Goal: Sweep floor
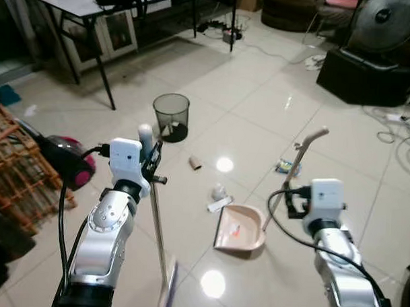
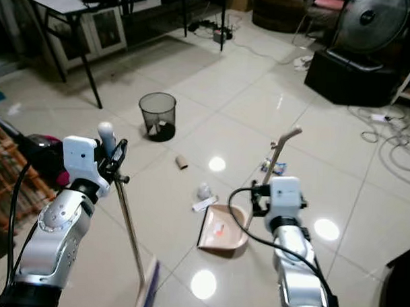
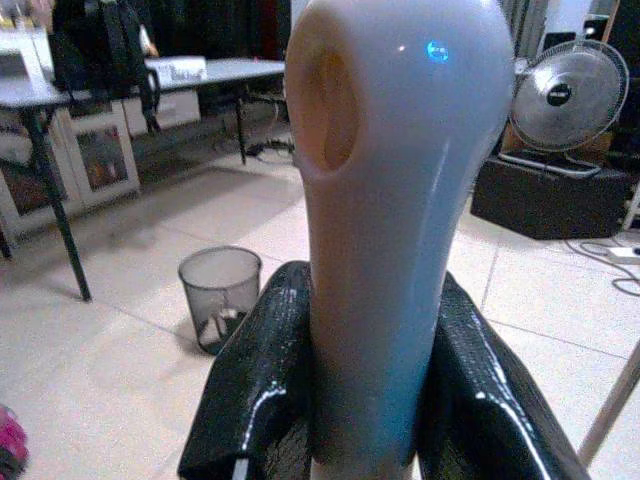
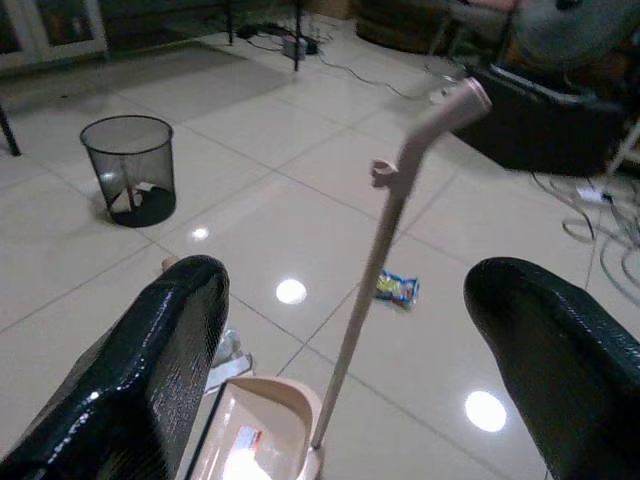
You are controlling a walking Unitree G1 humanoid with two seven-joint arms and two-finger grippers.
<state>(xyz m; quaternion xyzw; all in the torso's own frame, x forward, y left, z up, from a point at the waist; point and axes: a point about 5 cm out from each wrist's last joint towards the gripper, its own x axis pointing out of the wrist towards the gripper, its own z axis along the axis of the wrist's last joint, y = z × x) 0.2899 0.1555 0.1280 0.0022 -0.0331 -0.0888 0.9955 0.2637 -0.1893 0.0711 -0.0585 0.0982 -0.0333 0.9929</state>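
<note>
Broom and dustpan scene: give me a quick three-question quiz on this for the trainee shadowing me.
1. True or false: the left end effector is shut on the broom handle.
2. What is the right end effector doing? A) gripping the dustpan handle B) open, with the dustpan handle in front of it C) holding the cardboard tube
3. Fill in: the dustpan stands on the floor with its long handle pointing ____.

Key
1. True; both fingers press the handle's sides.
2. B.
3. Up, leaning slightly. Litter near it: a cardboard tube, a blue wrapper and crumpled scraps, with the wire bin beyond.
</note>
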